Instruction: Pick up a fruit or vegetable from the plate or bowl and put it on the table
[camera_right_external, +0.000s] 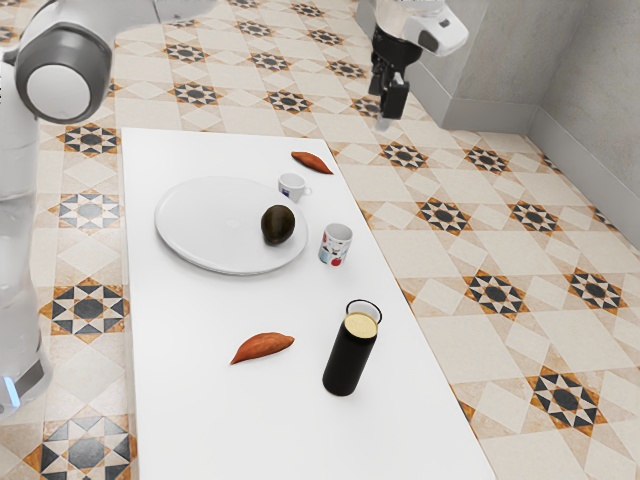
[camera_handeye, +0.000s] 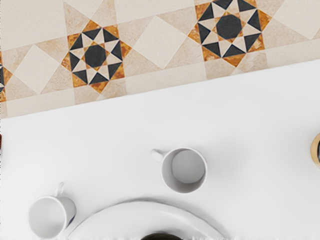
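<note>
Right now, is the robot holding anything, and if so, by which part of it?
Nothing is held: the gripper hangs empty in the air, and the dark fruit rests on the plate.

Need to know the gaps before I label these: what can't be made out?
- Dark fruit: wrist view, mostly cut off by lower edge.
- Inside of flask: exterior view, hidden by lid.
- Print on small mug: exterior view, too small.
- Arm: exterior view, cut off by top edge.
</note>
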